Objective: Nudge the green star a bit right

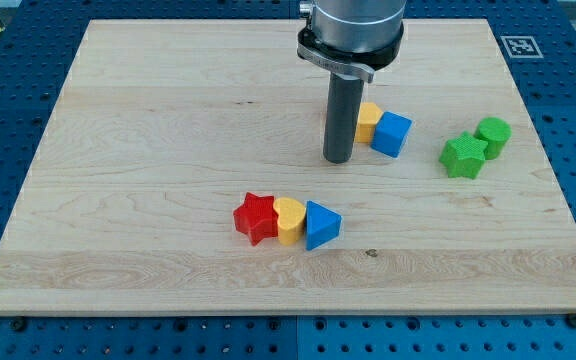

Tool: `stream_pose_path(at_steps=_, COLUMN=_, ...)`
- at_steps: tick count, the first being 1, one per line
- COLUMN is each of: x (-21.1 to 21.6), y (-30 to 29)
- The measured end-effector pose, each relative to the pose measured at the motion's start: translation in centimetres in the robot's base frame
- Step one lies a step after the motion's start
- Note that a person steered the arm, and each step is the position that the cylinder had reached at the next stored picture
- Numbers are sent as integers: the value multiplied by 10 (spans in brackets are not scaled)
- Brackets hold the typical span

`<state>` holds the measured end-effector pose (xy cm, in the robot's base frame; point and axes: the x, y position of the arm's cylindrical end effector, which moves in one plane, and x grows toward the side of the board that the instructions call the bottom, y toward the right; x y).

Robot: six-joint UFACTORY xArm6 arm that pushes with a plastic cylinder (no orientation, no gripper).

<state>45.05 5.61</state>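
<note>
The green star (463, 156) lies at the view's right on the wooden board (148, 130), touching a green round block (493, 135) just above and to its right. My tip (338, 159) rests on the board well to the left of the green star. It stands right beside a yellow block (368, 121) and a blue cube (392, 133), which sit between my tip and the star. The rod hides part of the yellow block.
A row of three touching blocks lies near the view's bottom centre: a red star (256, 217), a yellow heart (288, 219) and a blue triangle (321, 225). The board's right edge runs close behind the green blocks.
</note>
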Motion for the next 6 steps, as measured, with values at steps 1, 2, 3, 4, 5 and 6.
stream_pose_path(at_steps=1, x=8, y=10)
stream_pose_path(at_steps=2, x=10, y=20)
stream_pose_path(at_steps=3, x=10, y=34)
stream_pose_path(at_steps=4, x=10, y=60)
stream_pose_path(at_steps=5, x=10, y=85)
stream_pose_path(at_steps=6, x=10, y=89)
